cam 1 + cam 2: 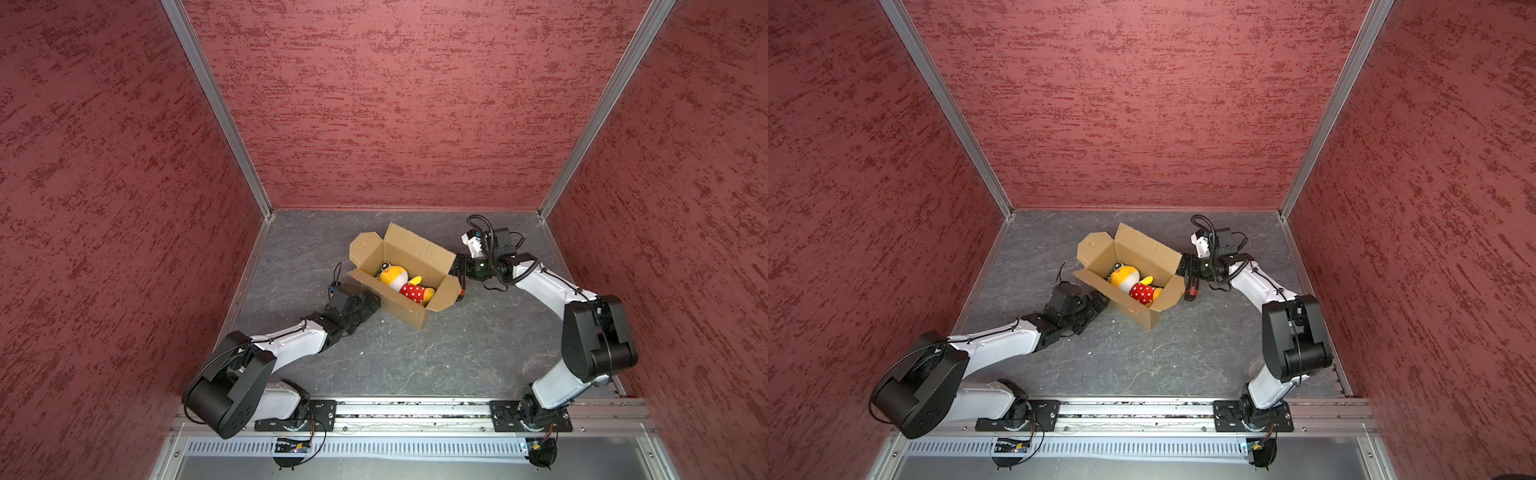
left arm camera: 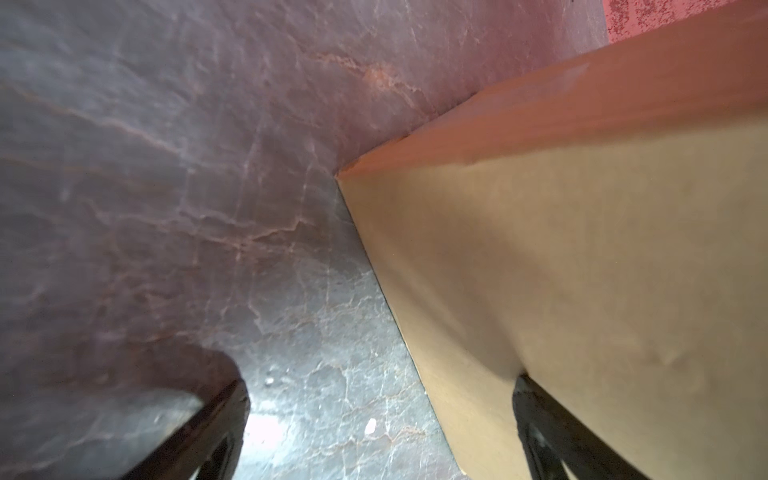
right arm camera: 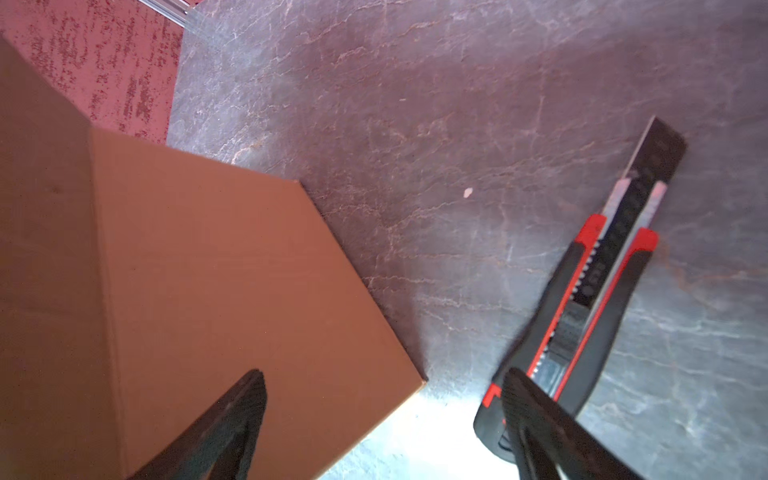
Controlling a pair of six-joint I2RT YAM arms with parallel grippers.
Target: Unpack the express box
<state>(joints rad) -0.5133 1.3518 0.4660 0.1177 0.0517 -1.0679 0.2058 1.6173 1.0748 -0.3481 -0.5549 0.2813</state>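
The express box [image 1: 409,249] [image 1: 1138,249] stands open at the table's middle, flaps spread, with a red-and-yellow plush toy [image 1: 395,276] [image 1: 1125,276] lying inside. My left gripper [image 1: 371,300] [image 1: 1100,302] is open, low against the box's near-left side. In the left wrist view the left gripper [image 2: 380,395] has one fingertip [image 2: 536,415] in front of the cardboard [image 2: 582,270]. My right gripper [image 1: 457,276] [image 1: 1183,270] is open at the box's right end. In the right wrist view, one finger [image 3: 245,399] of the right gripper [image 3: 384,386] lies over the cardboard [image 3: 228,270]. Neither gripper holds anything.
A red-and-black utility knife [image 3: 602,270] [image 1: 460,295] [image 1: 1191,291] lies on the grey stone-pattern table [image 1: 415,365] just beside the right gripper, blade extended. Red textured walls [image 1: 395,104] enclose the table on three sides. A metal rail [image 1: 407,411] carries both arm bases along the front.
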